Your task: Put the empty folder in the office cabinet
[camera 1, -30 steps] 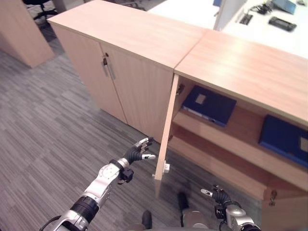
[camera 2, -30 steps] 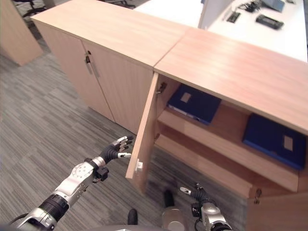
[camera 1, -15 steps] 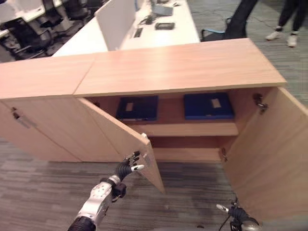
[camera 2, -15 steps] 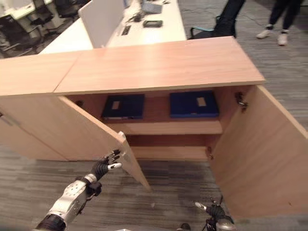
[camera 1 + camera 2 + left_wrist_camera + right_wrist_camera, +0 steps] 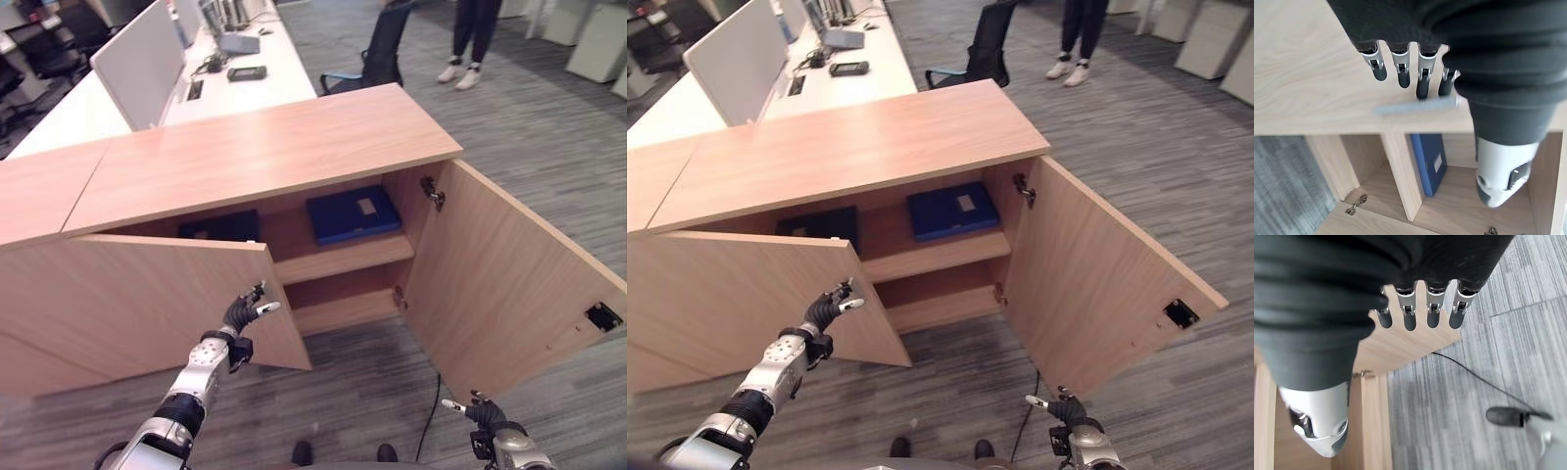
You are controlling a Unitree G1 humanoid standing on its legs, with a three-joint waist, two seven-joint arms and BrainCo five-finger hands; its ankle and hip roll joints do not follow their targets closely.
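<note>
My left robot hand [image 5: 242, 314] relaxed, fingers straight, at edge of left door [image 5: 147, 304], grasping nothing. Right robot hand [image 5: 477, 411] slack below right door [image 5: 509, 284]. Blue folders [image 5: 351, 212] flat on cabinet [image 5: 265, 157] shelf ahead; likely closing.

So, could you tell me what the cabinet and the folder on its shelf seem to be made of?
Cabinet: light wood-look board, matte, with grain lines showing; probably laminate or veneer. Blue folder: smooth dark-blue cover with a pale label, likely plastic-coated card, though that is uncertain.
</note>
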